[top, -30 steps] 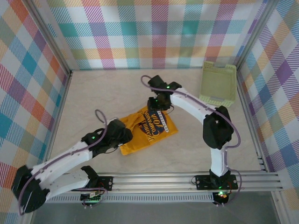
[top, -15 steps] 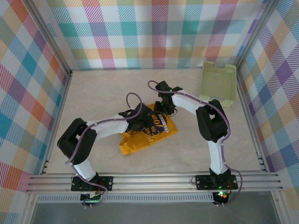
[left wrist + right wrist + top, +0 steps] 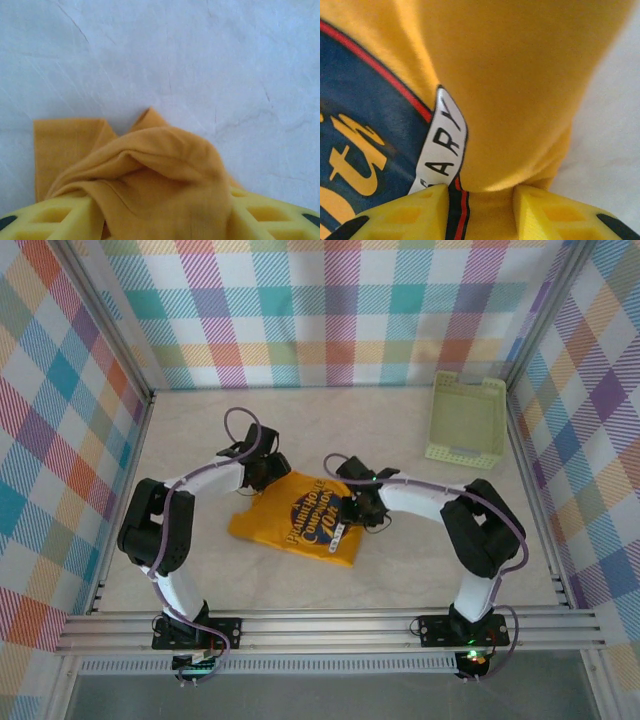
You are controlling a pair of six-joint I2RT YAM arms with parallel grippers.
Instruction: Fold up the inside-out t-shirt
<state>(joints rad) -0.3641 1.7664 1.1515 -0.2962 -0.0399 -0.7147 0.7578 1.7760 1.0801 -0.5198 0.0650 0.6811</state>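
Observation:
The inside-out t-shirt (image 3: 283, 523) lies as a compact mustard bundle at mid-table, its navy oval print (image 3: 318, 521) facing up. My left gripper (image 3: 262, 473) sits at the shirt's far left edge. In the left wrist view a raised bunch of yellow cloth (image 3: 160, 175) fills the gap between that gripper's (image 3: 162, 212) yellow fingers (image 3: 55, 217). My right gripper (image 3: 351, 510) is at the shirt's right edge. The right wrist view has a fold of shirt (image 3: 520, 100) between that gripper's fingers and a white lettered strip (image 3: 442, 145) just beyond the left finger's tip.
A pale green plastic basket (image 3: 466, 420) stands at the back right by the checked wall. Bare beige tabletop (image 3: 200, 430) surrounds the shirt. A metal rail (image 3: 330, 625) runs along the near edge by the arm bases.
My left arm swung from the shirt's near left corner up to its far left edge. The shirt shifted left and turned. My right gripper came nearer, onto the shirt's right edge.

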